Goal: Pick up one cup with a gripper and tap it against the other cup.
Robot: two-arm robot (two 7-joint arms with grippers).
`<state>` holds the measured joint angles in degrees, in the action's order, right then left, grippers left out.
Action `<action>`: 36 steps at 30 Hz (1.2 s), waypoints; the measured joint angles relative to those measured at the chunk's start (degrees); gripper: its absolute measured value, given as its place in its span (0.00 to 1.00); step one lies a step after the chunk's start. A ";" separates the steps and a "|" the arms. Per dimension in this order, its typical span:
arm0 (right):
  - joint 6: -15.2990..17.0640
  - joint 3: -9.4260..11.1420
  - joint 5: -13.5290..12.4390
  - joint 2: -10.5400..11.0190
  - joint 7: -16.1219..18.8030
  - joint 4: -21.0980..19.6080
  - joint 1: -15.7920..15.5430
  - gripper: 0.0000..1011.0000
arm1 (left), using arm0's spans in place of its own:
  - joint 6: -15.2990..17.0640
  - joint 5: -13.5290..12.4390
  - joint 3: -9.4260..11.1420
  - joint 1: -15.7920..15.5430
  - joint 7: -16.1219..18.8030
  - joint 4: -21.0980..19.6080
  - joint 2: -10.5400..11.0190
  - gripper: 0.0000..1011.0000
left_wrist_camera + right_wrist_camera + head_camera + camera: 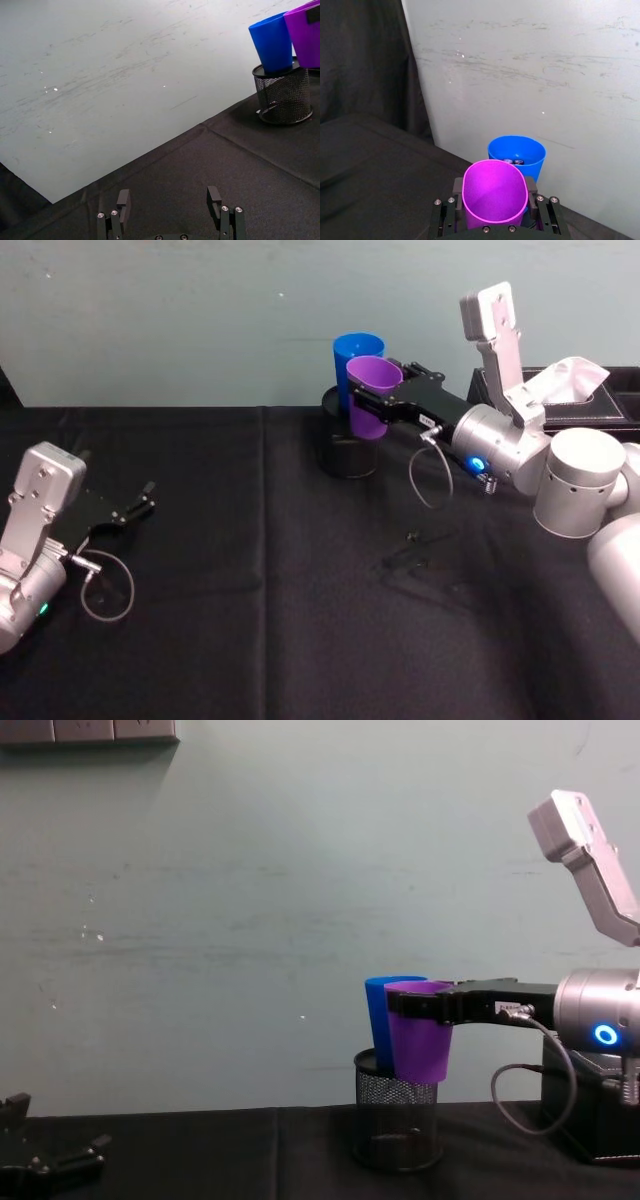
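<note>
Grip: my right tool (pixel 368 398) pinches the purple tumbler (pixel 374 390) by its upper wall, one finger on each side. The tumbler is smooth plastic, tapered, with a plain rim, and hangs clear of the black-cloth bench (pixel 250 620). It hangs just above the rim of a black wire-mesh pen holder (pixel 283 97), close against the blue cup (pixel 355 350). The blue cup stands on top of that holder, its base in view above the mesh. I cannot tell whether the two walls actually touch. Something small and shiny lies in the blue cup, too dim to identify. My left tool (pixel 137 502) sits low at the bench's left side, fingers spread.
</note>
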<state>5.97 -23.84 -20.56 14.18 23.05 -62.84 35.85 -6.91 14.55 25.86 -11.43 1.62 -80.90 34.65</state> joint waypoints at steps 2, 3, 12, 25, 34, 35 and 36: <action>-0.12 0.10 0.26 -0.38 0.01 0.68 0.50 0.71 | 0.00 0.00 0.00 0.00 0.00 0.00 0.00 0.99; -0.18 0.13 0.32 -0.51 0.01 0.93 0.68 0.71 | 0.00 0.00 0.00 0.00 0.00 0.00 0.00 0.99; -0.52 0.73 0.82 -1.66 0.55 2.89 2.26 0.71 | 0.00 0.00 0.00 0.00 0.00 0.00 0.00 0.99; -0.19 0.95 0.77 -1.67 0.83 2.60 2.19 0.71 | 0.00 0.00 0.00 0.00 0.00 0.00 0.00 0.99; -0.21 0.89 0.77 -1.70 0.80 2.69 2.23 0.71 | 0.00 0.00 0.00 0.00 0.00 0.00 0.00 0.99; -0.22 0.89 0.77 -1.70 0.81 2.70 2.23 0.71 | 0.00 0.00 0.00 0.00 0.00 0.00 0.00 0.99; -0.22 0.89 0.77 -1.70 0.80 2.70 2.24 0.71 | 0.00 0.00 0.00 0.00 0.00 0.00 0.00 0.99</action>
<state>5.75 -22.95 -19.79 12.48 23.85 -60.14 38.08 -6.91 14.55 25.86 -11.43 1.62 -80.90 34.64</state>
